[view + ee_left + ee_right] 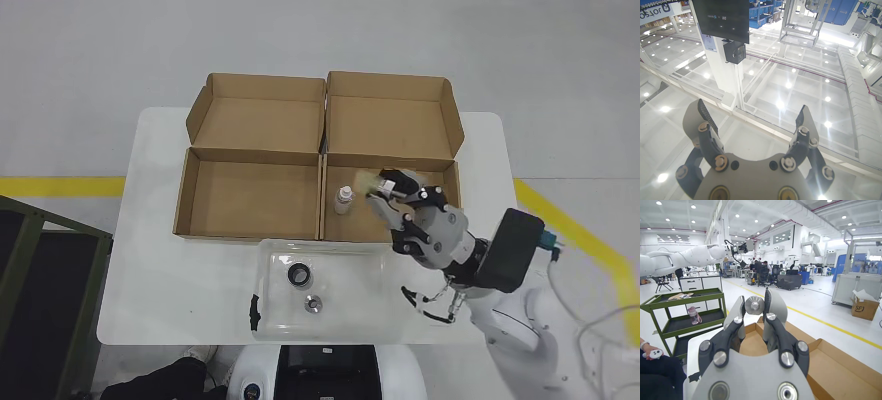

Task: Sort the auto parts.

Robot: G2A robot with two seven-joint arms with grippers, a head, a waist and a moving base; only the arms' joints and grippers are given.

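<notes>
Pinching a round metal part [754,306], the right gripper [754,297] hangs above a cardboard box [831,362]; the left gripper [751,103] gapes wide.

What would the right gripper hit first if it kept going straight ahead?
Probably nothing near: the right gripper, holding a metal part, points level over the boxes; the way looks free.

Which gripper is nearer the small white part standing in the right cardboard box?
Right. The right gripper, shut on a metal disc, is over that box beside the white part; the left gripper is raised, facing the ceiling.
</notes>
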